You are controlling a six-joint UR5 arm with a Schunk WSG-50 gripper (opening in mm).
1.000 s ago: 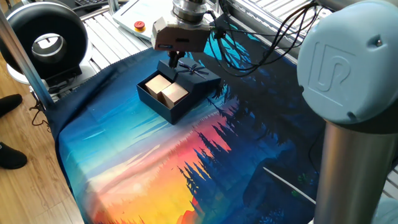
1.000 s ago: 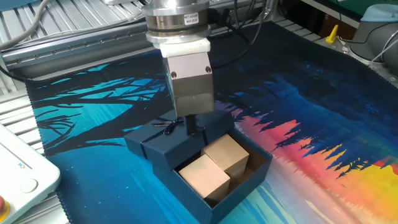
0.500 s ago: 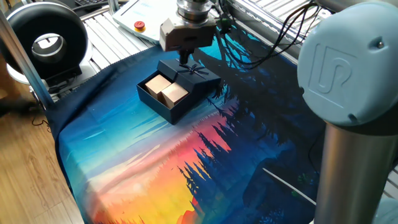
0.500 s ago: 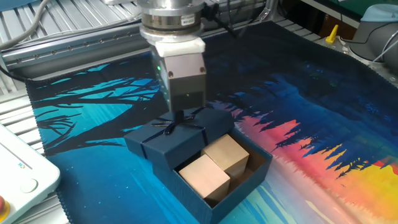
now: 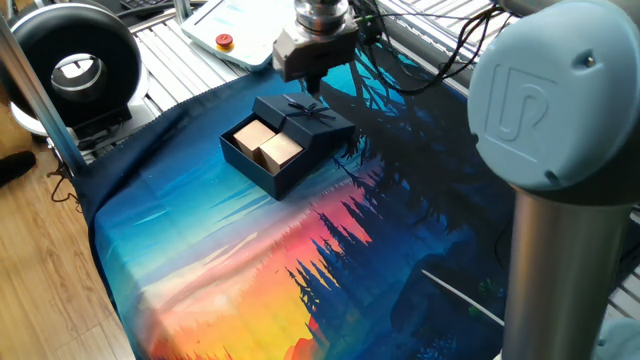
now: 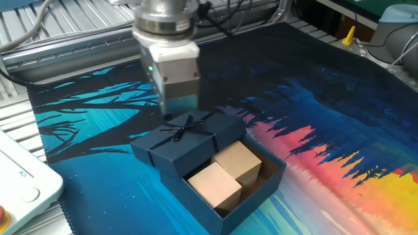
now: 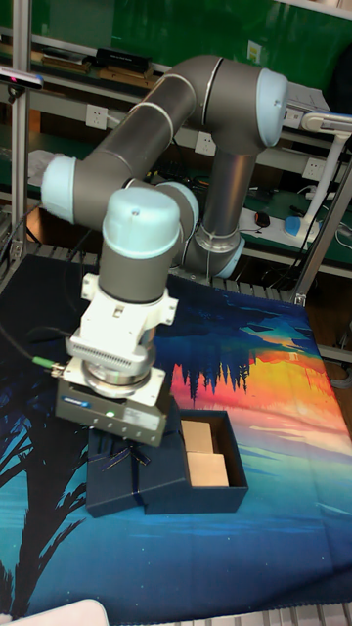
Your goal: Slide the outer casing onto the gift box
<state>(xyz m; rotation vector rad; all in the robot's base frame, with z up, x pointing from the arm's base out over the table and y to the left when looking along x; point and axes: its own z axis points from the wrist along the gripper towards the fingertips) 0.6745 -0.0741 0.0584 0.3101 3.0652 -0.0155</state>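
Outer casing (image 6: 186, 139) sits half over the gift box (image 6: 251, 189), kraft blocks (image 6: 225, 173) exposed. Gripper (image 6: 174, 115) hangs behind it; you can't tell its finger gap. Push off-centre and the casing may skew, jamming on the tray wall.

From the tall view, the arm's grey wrist housing (image 7: 112, 401) hides the gripper fingertips. The dark navy bow-topped cardboard cover (image 6: 186, 140) masks the navy tray's (image 6: 258, 189) ten-o'clock part. The fingers stay too dark to judge.
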